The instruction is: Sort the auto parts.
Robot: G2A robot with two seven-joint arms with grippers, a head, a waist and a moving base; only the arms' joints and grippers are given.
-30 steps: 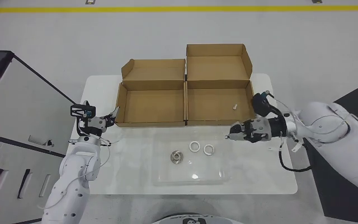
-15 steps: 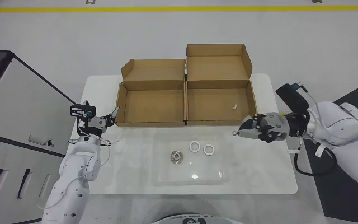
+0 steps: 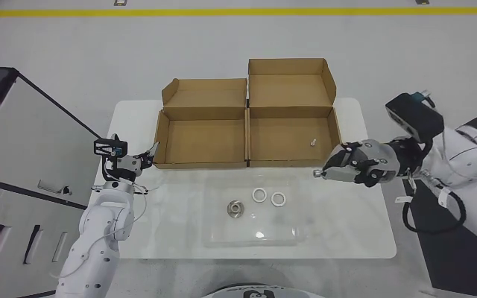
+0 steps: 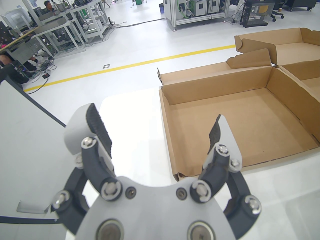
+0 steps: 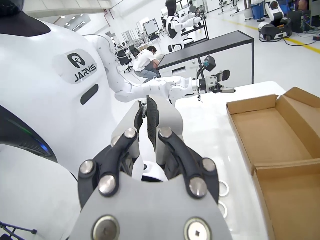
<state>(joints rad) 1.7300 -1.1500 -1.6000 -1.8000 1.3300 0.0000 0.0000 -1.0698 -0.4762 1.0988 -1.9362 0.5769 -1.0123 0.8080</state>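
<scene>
Swung back from the clear tray (image 3: 253, 242) holding 2 rings (image 3: 259, 194) and a bearing (image 3: 235, 208), the right gripper (image 3: 319, 173) hangs beside the right box (image 3: 276, 141), 1 screw (image 3: 313, 140) inside, over the white table (image 3: 350, 223). Left wrist view: the left gripper (image 4: 156, 126), fingers (image 4: 98, 128) apart, sits by the left box (image 4: 237, 126); a yellow line (image 4: 125, 64) crosses the workshop floor. Right wrist view: fingers (image 5: 152, 118) pinch what looks like a bolt (image 5: 143, 107), likely bound for that box.

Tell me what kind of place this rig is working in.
Probably a robotics lab or industrial test hall: a yellow floor line, framed equipment racks on the open floor, and another humanoid robot in the background.
</scene>
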